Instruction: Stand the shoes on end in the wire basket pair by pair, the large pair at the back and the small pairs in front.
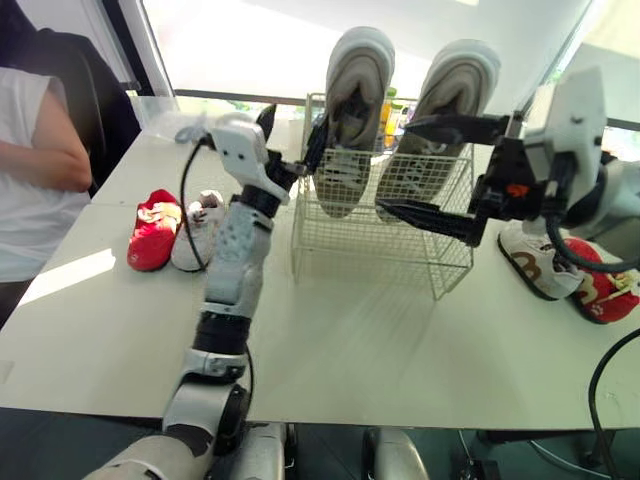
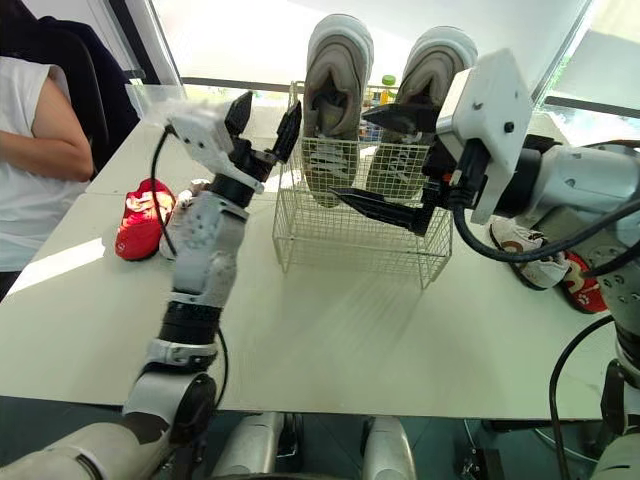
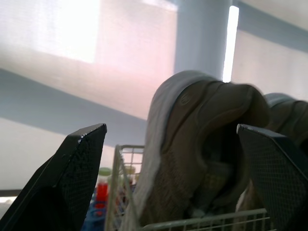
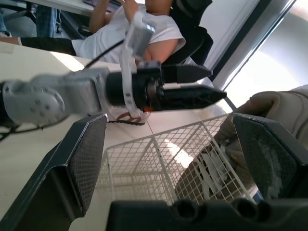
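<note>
The large grey pair (image 1: pixel 362 110) stands on end at the back of the wire basket (image 1: pixel 400 255); small shoes (image 1: pixel 152 232) lie on the worktop (image 1: pixel 330 350) either side. Left jaws and right jaws hang spread and empty by the basket. The small shoes look light, soft-topped, stiff-soled: pinch across the heel. No legible writing
</note>
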You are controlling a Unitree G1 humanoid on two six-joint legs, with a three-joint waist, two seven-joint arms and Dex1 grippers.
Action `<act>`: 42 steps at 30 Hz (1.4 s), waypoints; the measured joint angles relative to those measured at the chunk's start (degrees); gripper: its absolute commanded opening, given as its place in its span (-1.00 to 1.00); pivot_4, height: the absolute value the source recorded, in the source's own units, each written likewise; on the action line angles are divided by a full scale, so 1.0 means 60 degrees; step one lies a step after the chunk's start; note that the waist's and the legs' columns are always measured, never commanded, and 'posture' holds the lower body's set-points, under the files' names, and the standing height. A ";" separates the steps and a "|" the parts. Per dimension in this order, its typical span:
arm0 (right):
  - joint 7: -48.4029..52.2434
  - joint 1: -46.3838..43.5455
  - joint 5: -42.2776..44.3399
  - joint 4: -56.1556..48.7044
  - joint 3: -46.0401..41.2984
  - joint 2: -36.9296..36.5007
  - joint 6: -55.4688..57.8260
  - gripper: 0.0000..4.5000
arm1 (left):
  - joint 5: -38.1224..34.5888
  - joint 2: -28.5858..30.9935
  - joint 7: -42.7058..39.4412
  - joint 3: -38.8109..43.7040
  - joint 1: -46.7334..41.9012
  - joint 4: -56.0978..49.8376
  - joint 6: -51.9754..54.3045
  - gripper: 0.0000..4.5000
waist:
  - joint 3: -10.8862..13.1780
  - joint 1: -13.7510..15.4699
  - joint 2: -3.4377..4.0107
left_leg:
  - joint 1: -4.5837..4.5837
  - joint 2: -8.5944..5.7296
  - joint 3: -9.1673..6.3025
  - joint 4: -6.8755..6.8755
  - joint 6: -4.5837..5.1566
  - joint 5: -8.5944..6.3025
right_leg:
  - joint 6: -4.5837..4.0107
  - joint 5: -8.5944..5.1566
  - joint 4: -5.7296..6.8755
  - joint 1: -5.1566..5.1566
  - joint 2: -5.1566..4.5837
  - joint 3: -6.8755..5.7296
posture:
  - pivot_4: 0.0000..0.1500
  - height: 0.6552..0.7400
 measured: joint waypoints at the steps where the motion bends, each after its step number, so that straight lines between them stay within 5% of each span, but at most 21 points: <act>1: 0.0084 0.0162 -0.0091 0.0124 -0.0116 -0.0008 -0.0011 1.00 | -0.0494 0.0333 -0.0198 0.0067 0.0004 -0.0456 0.0766 0.99 | 0.0000 0.0004 0.0000 | 0.0002 0.0000 -0.0003 0.0000 0.0000 0.0000 | 0.0000 0.0000 0.0003 0.0000 0.0003 -0.0002 | 1.00 1.00; 7: -0.0454 0.1604 -0.1420 0.0968 -0.1261 -0.0189 0.0025 1.00 | -0.3845 0.3498 -0.1760 0.1090 0.0052 -0.1738 0.5215 0.99 | 0.0002 -0.0007 0.0002 | 0.0009 -0.0002 -0.0002 -0.0002 -0.0019 0.0011 | 0.0001 -0.0001 0.0021 -0.0007 0.0026 -0.0003 | 1.00 1.00; 12: -0.1444 0.2925 -0.2817 0.2298 -0.2562 -0.0332 0.0358 1.00 | -0.5370 0.5484 -0.3595 0.1658 0.0045 -0.1824 0.7214 0.99 | 0.0001 0.0056 0.0006 | 0.0009 -0.0007 0.0016 -0.0004 -0.0036 0.0020 | -0.0002 -0.0002 0.0005 0.0007 0.0030 -0.0009 | 1.00 1.00; 21: -0.1289 0.5120 -0.4048 0.4537 -0.2962 0.0053 0.0527 1.00 | -0.5479 0.5936 -0.5437 0.0861 0.0184 -0.2120 0.7787 0.99 | 0.0003 -0.0001 0.0008 | 0.0016 -0.0003 0.0015 -0.0015 -0.0050 0.0029 | -0.0002 -0.0002 0.0004 0.0006 0.0043 -0.0010 | 1.00 1.00; 40: -0.0723 0.3980 -0.5459 0.8291 -0.1542 0.0959 -0.0606 1.00 | -0.4587 0.5656 -0.5369 0.0667 0.0467 -0.2706 0.7481 0.99 | 0.0008 -0.0038 0.0016 | 0.0020 0.0001 0.0004 -0.0016 -0.0052 0.0030 | -0.0005 -0.0002 0.0005 0.0005 0.0048 -0.0001 | 1.00 1.00; 42: -0.0641 0.3919 -0.5553 0.8444 -0.1379 0.1050 -0.0648 0.76 | -0.4516 0.5654 -0.5353 0.0666 0.0468 -0.2736 0.7462 1.00 | 0.0008 -0.0058 0.0016 | 0.0020 0.0001 0.0003 -0.0017 -0.0052 0.0030 | -0.0005 -0.0002 0.0006 0.0004 0.0048 -0.0001 | 1.00 1.00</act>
